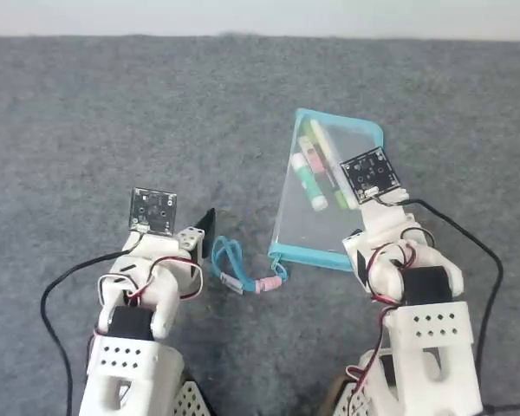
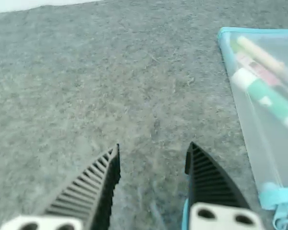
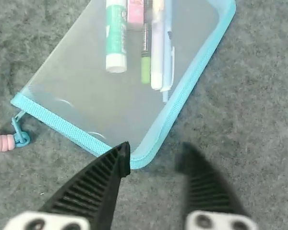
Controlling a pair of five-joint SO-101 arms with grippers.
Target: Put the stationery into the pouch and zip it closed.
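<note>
A flat, translucent plastic pouch [image 3: 81,91] with a woven teal border is seen lying on a fuzzy grey mat [image 1: 104,113]. Inside it, bunched toward the end away from the arms, a green-and-white glue stick [image 3: 116,33] and several slim pens [image 3: 156,52] are held. The pouch's edge nearest the arms appears drawn shut. From one corner of that edge a pink ribbed bead [image 1: 266,284] and a looped blue cord [image 1: 227,260] are laid out across the mat. The right gripper [image 3: 156,149] is held spread and empty above the pouch's opposite near corner, one ribbed black finger seen just over the teal edge. The left gripper [image 2: 153,149] is likewise spread and empty, beside the pouch, over bare mat close to the cord. Wide bare mat is found beyond the pouch's far edge and past the cord
</note>
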